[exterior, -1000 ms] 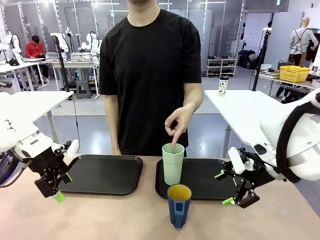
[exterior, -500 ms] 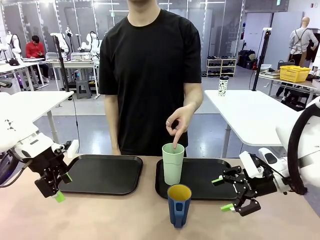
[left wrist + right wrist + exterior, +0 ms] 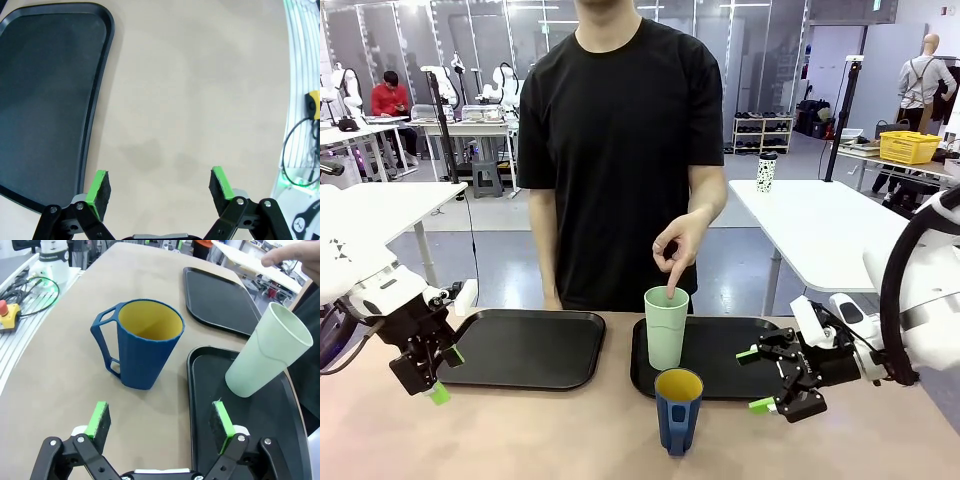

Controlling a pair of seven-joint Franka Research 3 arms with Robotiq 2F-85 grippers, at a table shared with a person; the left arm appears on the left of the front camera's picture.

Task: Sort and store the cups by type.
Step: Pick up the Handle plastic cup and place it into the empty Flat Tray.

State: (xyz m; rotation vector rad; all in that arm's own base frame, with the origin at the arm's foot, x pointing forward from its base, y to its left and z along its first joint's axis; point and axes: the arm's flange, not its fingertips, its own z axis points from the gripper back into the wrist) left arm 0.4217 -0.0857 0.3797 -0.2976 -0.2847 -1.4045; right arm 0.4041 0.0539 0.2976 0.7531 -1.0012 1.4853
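Observation:
A tall pale-green tumbler (image 3: 666, 328) stands upright at the left end of the right black tray (image 3: 720, 385); the person's fingertip (image 3: 669, 292) points at it from behind and above. In the right wrist view the tumbler (image 3: 267, 351) is at the right on the tray (image 3: 260, 440). A dark-blue handled mug (image 3: 678, 411) with a yellow inside stands on the table in front of that tray, also seen as the mug (image 3: 141, 343) ahead of my right gripper. My right gripper (image 3: 754, 379) hangs open over the tray, right of the cups. My left gripper (image 3: 446, 374) is open at the far left, empty.
A second black tray (image 3: 525, 347) lies on the left half of the table, its edge (image 3: 95, 115) visible in the left wrist view beside bare tabletop. The person stands at the far side, middle. Cables and a red button (image 3: 10, 310) sit off the table edge.
My right gripper has swung left over the right tray, closer to the mug and tumbler. The left arm, cups and the person's hand have stayed put.

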